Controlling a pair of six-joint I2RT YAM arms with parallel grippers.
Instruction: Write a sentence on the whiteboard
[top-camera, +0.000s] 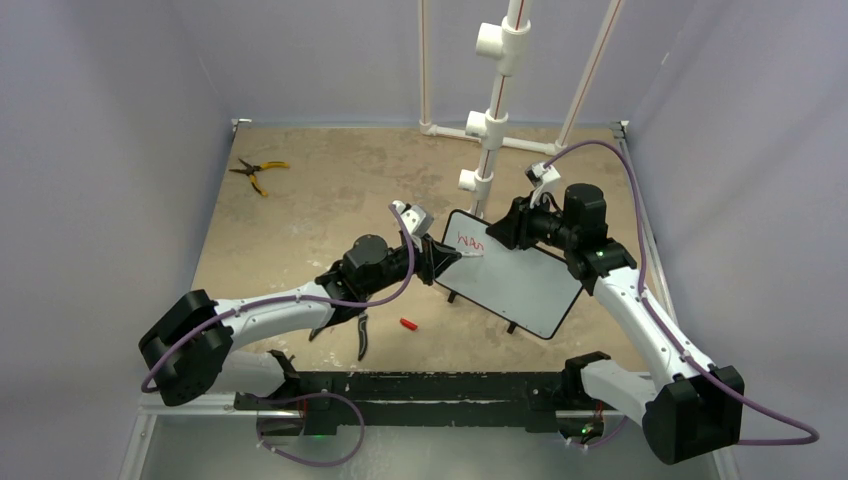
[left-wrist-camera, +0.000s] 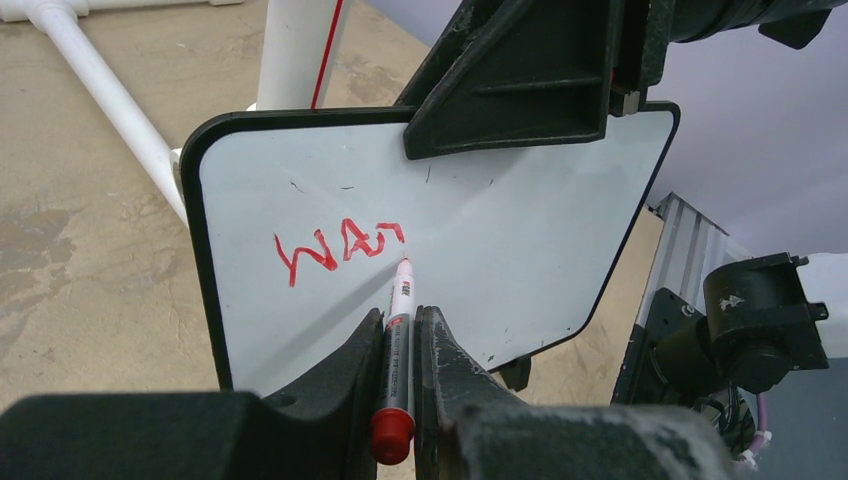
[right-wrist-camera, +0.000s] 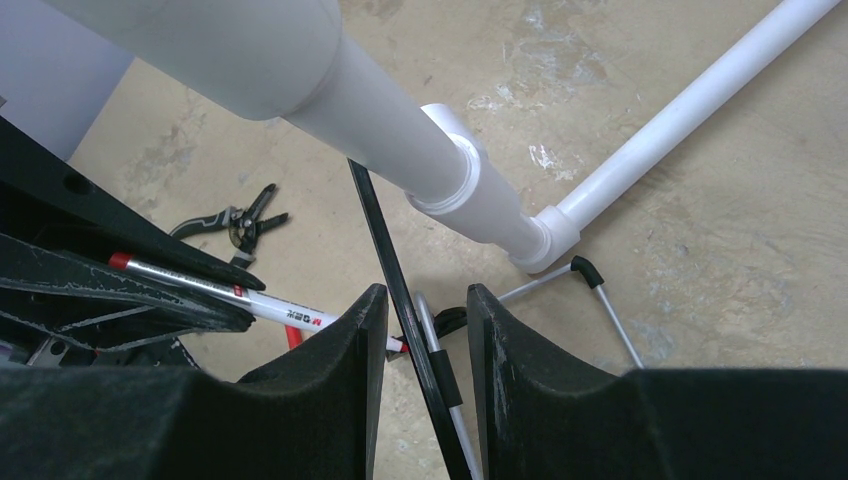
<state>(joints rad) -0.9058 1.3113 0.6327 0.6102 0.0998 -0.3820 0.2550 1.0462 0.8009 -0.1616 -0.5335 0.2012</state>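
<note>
Already written: a few red letters of my sentence (left-wrist-camera: 335, 252) (roughly "WAT"), near the whiteboard (left-wrist-camera: 500, 250) left edge.
My left pincer (left-wrist-camera: 400, 322): clamped on the marker (left-wrist-camera: 403, 298), tip at the board.
My right pincer (right-wrist-camera: 418, 300): half-closed, pinching its top edge.
Remaining: most words.

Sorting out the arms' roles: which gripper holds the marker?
The left gripper, shut on the red marker; the right gripper clamps the whiteboard by its edge.
</note>
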